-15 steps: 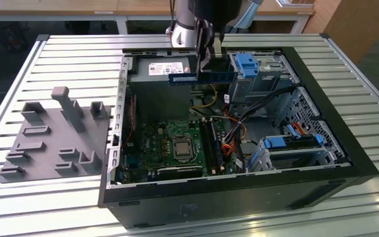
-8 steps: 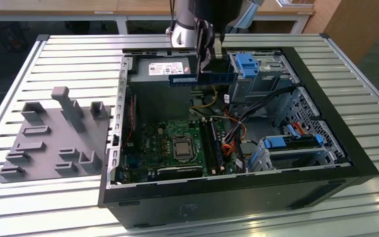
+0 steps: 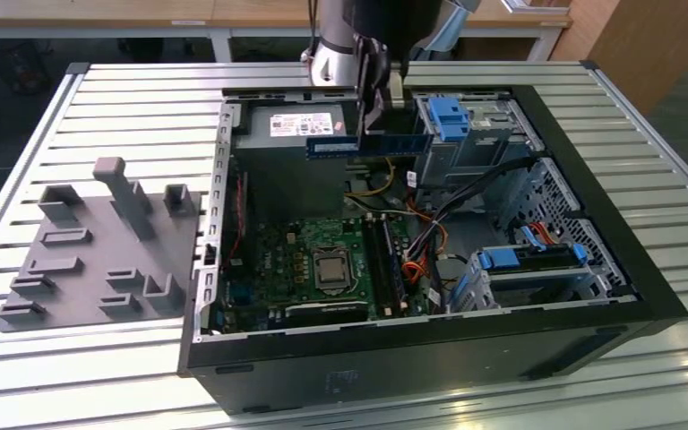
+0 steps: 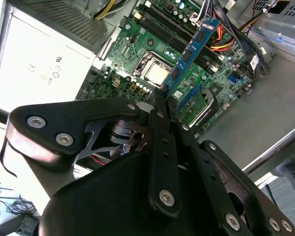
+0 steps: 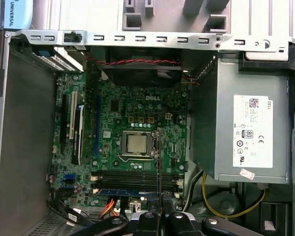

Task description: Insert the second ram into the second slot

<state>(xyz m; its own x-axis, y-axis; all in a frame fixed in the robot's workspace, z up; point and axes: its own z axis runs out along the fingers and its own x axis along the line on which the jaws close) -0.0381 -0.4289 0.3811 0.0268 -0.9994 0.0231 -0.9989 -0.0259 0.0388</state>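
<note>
Aloft, second ram (blue) hangs pinched beneath claw.

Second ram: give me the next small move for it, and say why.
Probably turn the tool so the second ram runs along the memory slots. The tool is shut on it above the open case, and in the exterior view the stick lies crosswise to the slots, so lowering it now likely would not seat it.

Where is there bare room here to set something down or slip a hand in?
Bare table slats lie between the grey fixture and the far edge, and before the fixture. Inside the computer case it is crowded: cables, drive bays, and the second ram in the jaws above.
</note>
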